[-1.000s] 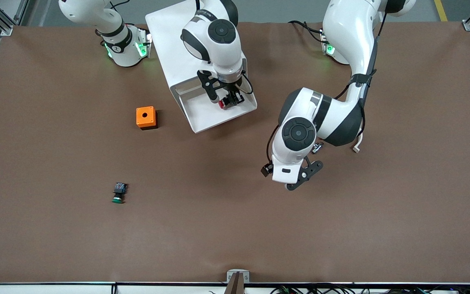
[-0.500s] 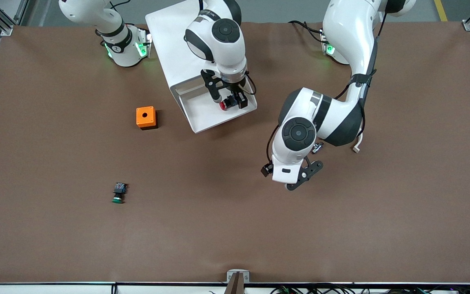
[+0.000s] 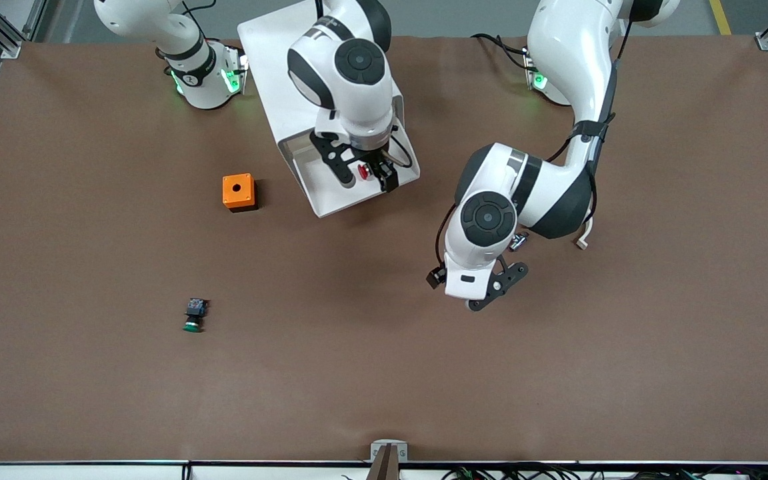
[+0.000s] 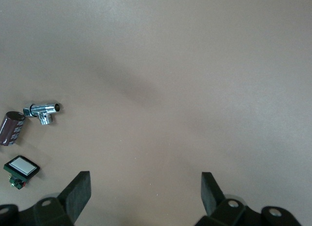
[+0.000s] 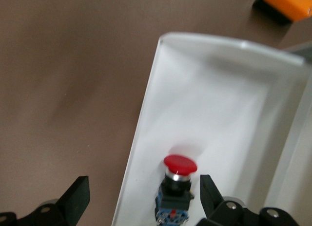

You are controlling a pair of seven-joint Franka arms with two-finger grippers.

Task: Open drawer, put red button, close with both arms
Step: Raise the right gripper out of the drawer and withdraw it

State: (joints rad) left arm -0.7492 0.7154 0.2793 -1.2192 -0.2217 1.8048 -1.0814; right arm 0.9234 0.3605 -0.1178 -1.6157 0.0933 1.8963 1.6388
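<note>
Red button [image 5: 179, 177] lies in the pulled-out drawer [image 3: 351, 190], and we see the right end effector [image 3: 361, 173] over it with fingers spread wide, gripping nothing. Toward the left arm's end of the worktop [image 3: 384, 373], we see the left end effector [image 3: 499, 283] hanging over bare surface, equally wide and empty.
</note>
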